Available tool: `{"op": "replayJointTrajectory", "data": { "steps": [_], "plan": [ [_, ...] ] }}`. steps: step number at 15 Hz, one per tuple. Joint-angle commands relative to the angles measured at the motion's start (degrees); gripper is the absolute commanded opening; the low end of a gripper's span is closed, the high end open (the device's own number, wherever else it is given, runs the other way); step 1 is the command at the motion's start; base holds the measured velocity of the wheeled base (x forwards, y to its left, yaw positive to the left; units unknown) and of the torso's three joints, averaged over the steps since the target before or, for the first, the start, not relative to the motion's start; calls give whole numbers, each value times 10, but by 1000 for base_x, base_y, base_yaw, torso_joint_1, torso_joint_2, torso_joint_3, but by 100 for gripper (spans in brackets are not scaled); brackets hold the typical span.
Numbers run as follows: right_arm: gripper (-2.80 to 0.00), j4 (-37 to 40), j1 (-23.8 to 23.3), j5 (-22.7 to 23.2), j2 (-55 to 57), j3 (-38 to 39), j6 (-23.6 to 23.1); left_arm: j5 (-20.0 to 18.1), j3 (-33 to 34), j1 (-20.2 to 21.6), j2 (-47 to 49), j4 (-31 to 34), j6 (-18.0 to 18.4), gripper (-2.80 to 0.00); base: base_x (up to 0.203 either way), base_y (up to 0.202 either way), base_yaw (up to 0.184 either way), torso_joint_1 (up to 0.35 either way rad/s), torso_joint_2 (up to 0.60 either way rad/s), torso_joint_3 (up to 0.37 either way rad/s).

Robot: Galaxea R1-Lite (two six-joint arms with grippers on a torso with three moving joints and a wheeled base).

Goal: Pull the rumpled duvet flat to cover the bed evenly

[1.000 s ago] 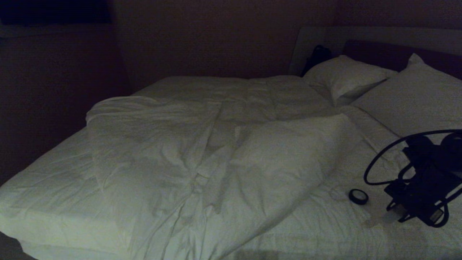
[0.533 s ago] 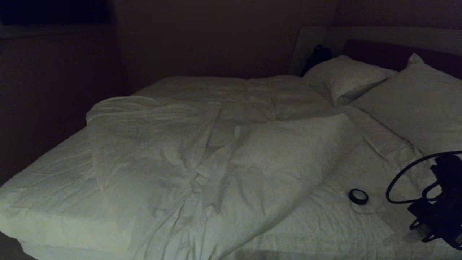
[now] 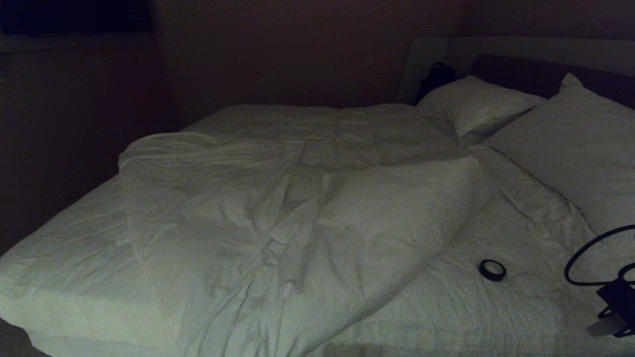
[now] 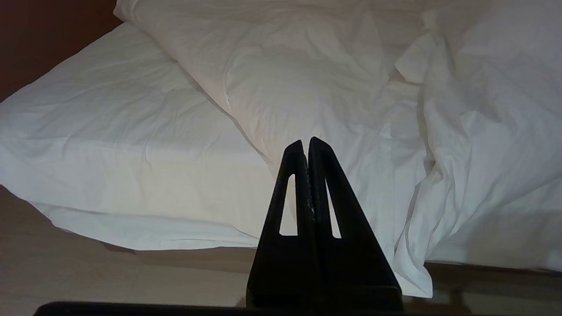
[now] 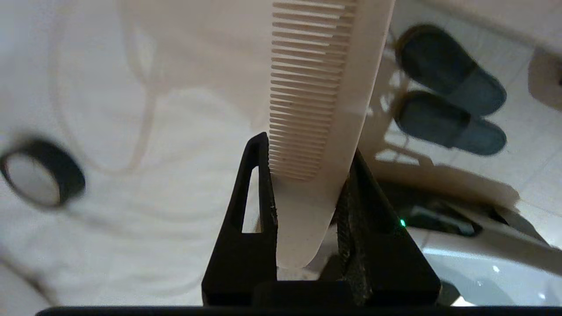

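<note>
My right end effector (image 5: 307, 175), clenched on a comb (image 5: 325, 87) beside the bed (image 3: 74, 277), could drop it, leaving the duvet (image 3: 248, 208) rumpled.

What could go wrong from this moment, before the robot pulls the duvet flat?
1. The right hand grips a comb near the bed's edge; with that hand occupied, it probably cannot grip the duvet.
2. A black ring lies on the sheet beside the duvet; pulling the cover over it may hide it or drag it along.
3. Slippers stand on the floor by the bed; a dropped comb could land there.
</note>
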Motion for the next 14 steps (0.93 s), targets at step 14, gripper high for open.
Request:
{"op": "replayJointTrajectory", "data": {
  "steps": [14],
  "plan": [
    [-280,-53,-160,18,76,0,-41,0,-1,0,0,0,0,-280,0,0,0,0,0,0]
  ]
}}
